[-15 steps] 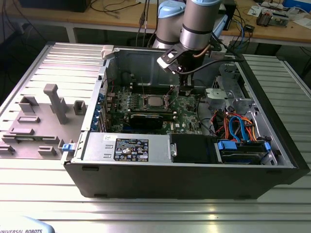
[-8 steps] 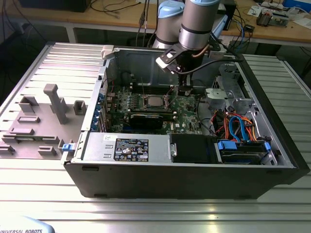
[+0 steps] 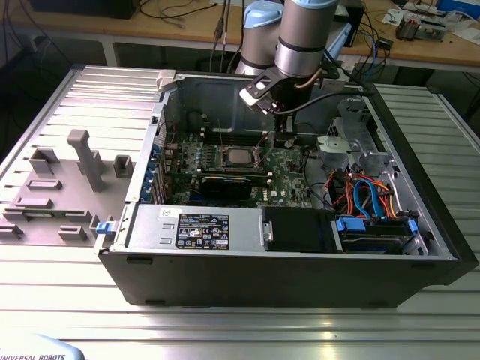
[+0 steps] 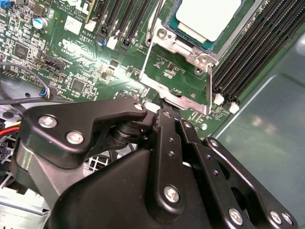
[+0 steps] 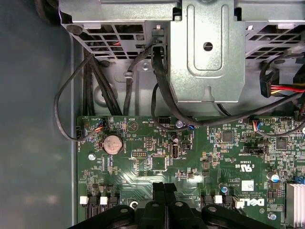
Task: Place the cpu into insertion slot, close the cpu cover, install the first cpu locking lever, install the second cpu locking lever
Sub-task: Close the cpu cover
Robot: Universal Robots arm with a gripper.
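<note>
Green motherboard around a flat, pale silvery-grey cpu

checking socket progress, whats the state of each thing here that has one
cpu: seated in the socket
cover: looks down around the cpu
levers: look raised, not latched
tool: shut, low over the board
case: side open

A lab: cable-strewn workbench, grooved metal table, opened computer case.
</note>
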